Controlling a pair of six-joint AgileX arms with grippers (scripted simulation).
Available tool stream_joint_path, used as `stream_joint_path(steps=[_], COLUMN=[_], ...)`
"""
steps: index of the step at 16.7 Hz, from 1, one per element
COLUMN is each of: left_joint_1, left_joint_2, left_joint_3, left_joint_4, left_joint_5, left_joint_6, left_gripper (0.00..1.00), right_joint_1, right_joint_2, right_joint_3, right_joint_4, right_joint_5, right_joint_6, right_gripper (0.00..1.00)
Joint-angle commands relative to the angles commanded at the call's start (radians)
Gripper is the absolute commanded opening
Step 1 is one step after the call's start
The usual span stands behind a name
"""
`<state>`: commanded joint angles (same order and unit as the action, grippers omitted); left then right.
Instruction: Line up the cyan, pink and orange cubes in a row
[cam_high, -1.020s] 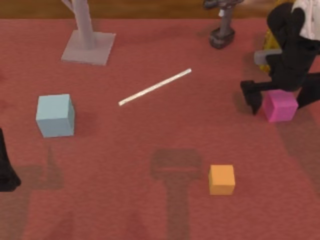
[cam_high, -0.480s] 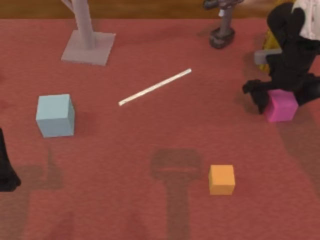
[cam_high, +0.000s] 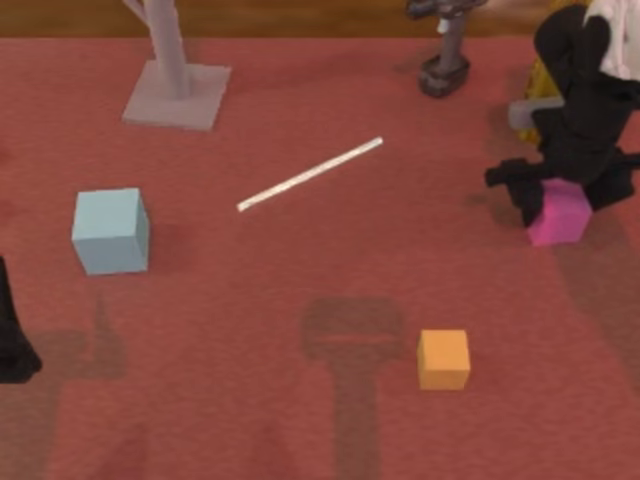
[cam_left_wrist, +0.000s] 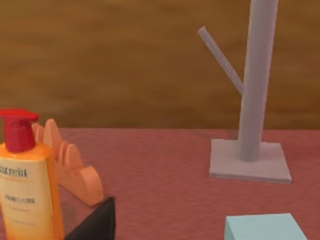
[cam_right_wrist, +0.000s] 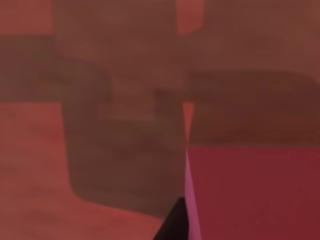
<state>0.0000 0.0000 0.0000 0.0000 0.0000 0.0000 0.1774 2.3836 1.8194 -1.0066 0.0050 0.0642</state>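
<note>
The pink cube (cam_high: 558, 222) sits at the table's right, slightly turned, with my right gripper (cam_high: 560, 196) shut on it from above. In the right wrist view the pink cube (cam_right_wrist: 250, 195) fills the near corner, with one black finger (cam_right_wrist: 174, 227) pressed against its side. The cyan cube (cam_high: 110, 231) rests at the left and the orange cube (cam_high: 443, 359) at the front, right of centre. My left gripper (cam_high: 12, 350) is parked at the left edge, open. The left wrist view catches the cyan cube (cam_left_wrist: 265, 227) and one finger (cam_left_wrist: 95, 222).
A grey stand (cam_high: 175, 95) is at the back left, a thin white stick (cam_high: 310, 173) lies in the middle, and a dark object (cam_high: 443, 70) is at the back. The left wrist view shows a lotion bottle (cam_left_wrist: 25, 185) and an orange rack (cam_left_wrist: 70, 167).
My right gripper's fingers have closed in from a wide spread onto the pink cube, which has turned slightly. The left arm and the other cubes have not moved.
</note>
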Motion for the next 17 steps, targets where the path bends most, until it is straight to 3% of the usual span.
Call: stream_joint_path(steps=[8,17], left_joint_1=[0.000,0.000], left_joint_2=[0.000,0.000], left_joint_3=[0.000,0.000], left_joint_4=[0.000,0.000], left_joint_5=[0.000,0.000], left_joint_6=[0.000,0.000], left_gripper=[1.00,1.00], right_joint_1=[0.002,0.009], right_joint_2=[-0.025,-0.078], right_joint_3=[0.020,0.190], right_joint_4=[-0.023,-0.246], right_joint_5=[0.000,0.001], right_joint_6=[-0.001,-0.002], right_gripper=[0.00,0.00])
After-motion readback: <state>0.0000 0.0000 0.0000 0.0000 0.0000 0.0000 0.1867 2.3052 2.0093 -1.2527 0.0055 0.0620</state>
